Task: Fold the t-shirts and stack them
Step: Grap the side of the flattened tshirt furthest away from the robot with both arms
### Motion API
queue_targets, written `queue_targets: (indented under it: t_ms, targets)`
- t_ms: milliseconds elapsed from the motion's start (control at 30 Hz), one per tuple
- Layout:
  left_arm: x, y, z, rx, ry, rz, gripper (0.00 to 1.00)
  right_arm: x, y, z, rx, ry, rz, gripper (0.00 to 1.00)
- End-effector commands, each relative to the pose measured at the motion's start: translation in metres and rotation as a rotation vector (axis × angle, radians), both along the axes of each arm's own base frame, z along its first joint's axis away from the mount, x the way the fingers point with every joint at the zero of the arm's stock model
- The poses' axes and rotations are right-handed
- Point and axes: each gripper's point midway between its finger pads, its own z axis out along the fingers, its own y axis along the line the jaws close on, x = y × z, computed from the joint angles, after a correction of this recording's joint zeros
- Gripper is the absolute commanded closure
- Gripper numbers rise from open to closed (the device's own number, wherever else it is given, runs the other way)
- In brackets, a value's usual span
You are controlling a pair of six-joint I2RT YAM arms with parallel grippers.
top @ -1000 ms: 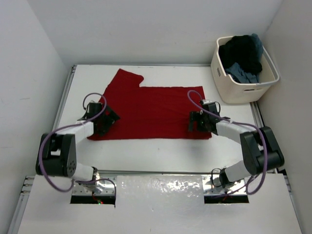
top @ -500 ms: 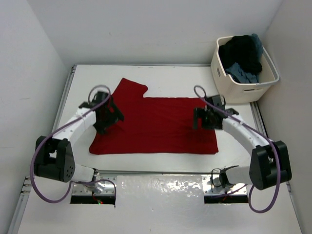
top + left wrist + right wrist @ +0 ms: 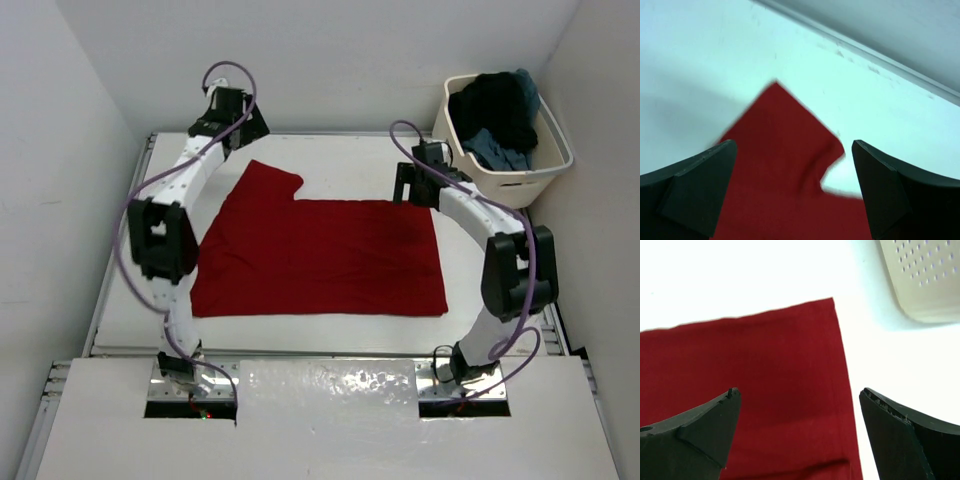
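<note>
Red t-shirt (image 3: 320, 255): flat on worktop (image 3: 340, 160), one sleeve jutting far-left. Black shirt (image 3: 495, 105), blue-grey shirt (image 3: 495, 150): crumpled in tub (image 3: 505, 185).

A white table (image 3: 330, 160) is shown enclosed at the back and on both sides by plain white walls (image 3: 300, 60). A cream plastic tub (image 3: 480, 188) is set at the far right corner, close to the right wall. Its rounded corner and rows of small perforations (image 3: 920, 270) are seen in the right wrist view. A metal rail (image 3: 330, 133) is run along the far table edge. At the near edge a white board (image 3: 100, 430) is fitted, with a crinkled reflective panel (image 3: 330, 385) at its centre.
</note>
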Motion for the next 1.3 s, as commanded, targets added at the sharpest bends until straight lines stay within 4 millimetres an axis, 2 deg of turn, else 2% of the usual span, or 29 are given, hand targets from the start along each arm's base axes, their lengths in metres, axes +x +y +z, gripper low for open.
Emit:
queue_targets:
  t_ms: [0,33,67,100,133,233,300,367,400,433,467,567,700,800,867,900,933,967,1033,1267]
  targets:
    - [0.038,0.015,-0.022,0.19,0.039,-0.035,0.0,0.031,-0.009,0.025,-0.042,-0.09,-0.025,0.01]
    - [0.047,0.019,-0.059,0.227,0.112,-0.023,0.0,0.033,-0.01,0.022,-0.042,-0.084,-0.028,0.01]
    - [0.064,0.018,-0.034,0.222,0.05,-0.009,0.0,0.035,-0.01,0.015,-0.04,-0.072,-0.027,0.01]
    - [0.072,0.018,-0.042,0.245,0.059,-0.03,0.0,0.038,-0.01,0.015,-0.039,-0.073,-0.025,0.01]
    - [0.079,0.017,-0.066,0.259,0.084,-0.039,0.0,0.038,-0.011,0.012,-0.041,-0.067,-0.023,0.01]
    - [0.095,0.019,-0.081,0.276,0.045,-0.033,0.0,0.037,-0.015,0.002,-0.048,-0.047,-0.031,0.01]
    - [0.095,0.019,-0.108,0.276,0.067,-0.045,0.0,0.035,-0.015,-0.004,-0.037,-0.033,-0.033,0.01]
    - [0.105,0.016,-0.115,0.262,0.044,-0.056,0.0,0.034,-0.016,-0.01,-0.036,-0.022,-0.033,0.01]
    - [0.107,0.013,-0.132,0.256,0.064,-0.076,0.0,0.033,-0.015,-0.011,-0.033,-0.016,-0.03,0.01]
    - [0.113,0.012,-0.132,0.254,0.049,-0.075,0.0,0.032,-0.015,-0.015,-0.032,-0.009,-0.032,0.01]
    - [0.116,0.012,-0.145,0.258,0.06,-0.074,0.0,0.031,-0.015,-0.017,-0.03,-0.005,-0.031,0.01]
    - [0.12,0.016,-0.166,0.267,0.082,-0.074,0.0,0.027,-0.013,-0.023,-0.021,0.005,-0.028,0.01]
    - [0.121,0.018,-0.177,0.226,0.085,-0.087,0.01,0.023,-0.012,-0.029,-0.014,0.019,-0.03,0.01]
    - [0.12,0.021,-0.183,0.19,0.099,-0.103,0.09,0.023,-0.012,-0.029,-0.007,0.016,-0.037,0.01]
    - [0.114,0.023,-0.184,0.196,0.119,-0.101,0.21,0.024,-0.011,-0.029,0.0,0.011,-0.04,0.01]
    - [0.111,0.021,-0.187,0.198,0.125,-0.124,0.31,0.025,-0.011,-0.029,0.005,0.008,-0.049,0.01]
    - [0.109,0.021,-0.187,0.203,0.129,-0.128,0.37,0.026,-0.01,-0.028,0.006,0.003,-0.05,0.01]
    - [0.107,0.016,-0.182,0.191,0.122,-0.161,0.42,0.027,-0.012,-0.029,0.006,0.0,-0.058,0.01]
    - [0.098,0.016,-0.189,0.212,0.154,-0.184,0.49,0.031,-0.011,-0.029,0.009,-0.004,-0.068,0.01]
    - [0.084,0.014,-0.195,0.302,0.215,-0.25,0.53,0.038,-0.014,-0.031,-0.008,0.001,-0.082,0.01]
